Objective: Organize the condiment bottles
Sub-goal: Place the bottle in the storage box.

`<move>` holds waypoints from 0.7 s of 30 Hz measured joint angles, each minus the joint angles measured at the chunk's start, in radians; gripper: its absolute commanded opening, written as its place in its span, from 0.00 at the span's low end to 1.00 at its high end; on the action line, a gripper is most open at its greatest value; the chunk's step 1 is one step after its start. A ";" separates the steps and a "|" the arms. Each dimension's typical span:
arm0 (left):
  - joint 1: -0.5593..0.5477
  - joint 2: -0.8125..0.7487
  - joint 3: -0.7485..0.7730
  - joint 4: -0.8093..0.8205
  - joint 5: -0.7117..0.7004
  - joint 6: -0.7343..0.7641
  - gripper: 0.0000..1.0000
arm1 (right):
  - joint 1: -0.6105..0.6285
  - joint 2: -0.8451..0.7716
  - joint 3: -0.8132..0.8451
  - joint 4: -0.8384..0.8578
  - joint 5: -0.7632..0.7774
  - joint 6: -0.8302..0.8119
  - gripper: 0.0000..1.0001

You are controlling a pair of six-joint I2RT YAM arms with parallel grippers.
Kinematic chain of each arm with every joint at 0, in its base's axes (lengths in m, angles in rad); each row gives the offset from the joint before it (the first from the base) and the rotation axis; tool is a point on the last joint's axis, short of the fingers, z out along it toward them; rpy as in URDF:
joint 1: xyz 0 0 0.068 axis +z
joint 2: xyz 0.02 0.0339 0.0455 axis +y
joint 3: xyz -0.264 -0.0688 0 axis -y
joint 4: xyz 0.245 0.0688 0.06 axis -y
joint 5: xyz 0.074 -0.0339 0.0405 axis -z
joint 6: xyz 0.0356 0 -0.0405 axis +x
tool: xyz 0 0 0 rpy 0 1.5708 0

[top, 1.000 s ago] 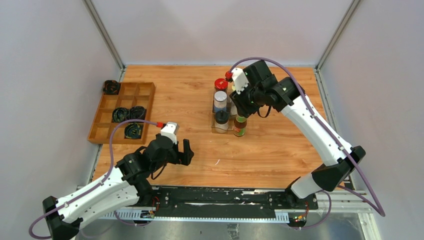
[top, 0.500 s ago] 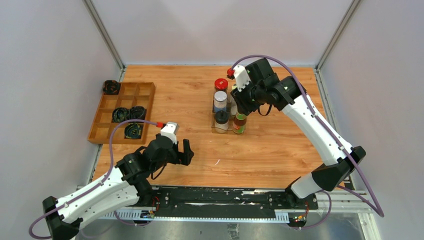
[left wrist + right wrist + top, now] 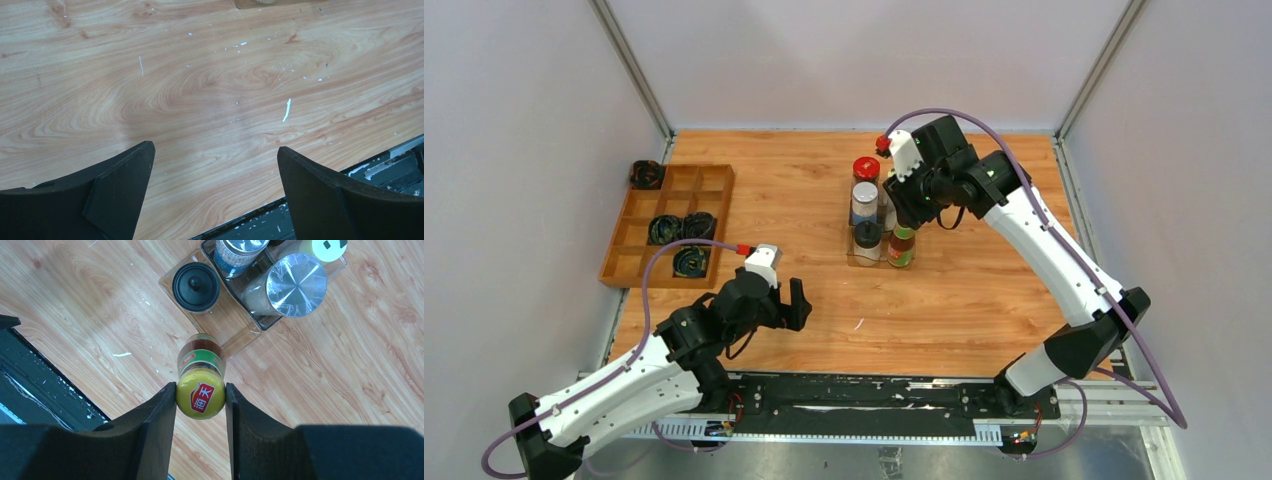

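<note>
My right gripper [image 3: 201,395] is shut on the yellow cap of the brown sauce bottle [image 3: 201,365], which is held in the air over the near corner of a clear tray [image 3: 235,330]. In that tray stand a black-capped jar [image 3: 196,287], a silver-lidded jar [image 3: 296,284], a blue-labelled jar [image 3: 235,252] and a yellow-capped shaker [image 3: 327,247]. From above, the sauce bottle [image 3: 902,247] is right of the black-capped jar [image 3: 867,237], with the red-lidded jar [image 3: 865,168] at the far end. My left gripper [image 3: 791,303] is open over bare wood [image 3: 215,148], holding nothing.
A wooden compartment tray [image 3: 624,262] lies at the left with black coiled bundles [image 3: 682,228] in it, and another bundle [image 3: 646,174] in its far corner. A black rail [image 3: 874,392] runs along the near table edge. Grey walls enclose the table.
My right gripper has shifted the sauce bottle slightly left and farther back, closer to the clear tray. The left arm has not moved.
</note>
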 measured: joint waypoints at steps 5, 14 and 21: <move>0.000 -0.001 0.000 0.000 0.000 0.000 1.00 | -0.012 0.008 0.000 0.008 -0.004 0.003 0.30; 0.000 -0.002 0.000 0.000 0.000 0.000 1.00 | -0.031 0.025 0.001 0.019 -0.014 0.018 0.30; 0.000 -0.003 0.000 0.000 0.000 0.000 1.00 | -0.043 0.027 0.001 0.027 -0.025 0.023 0.29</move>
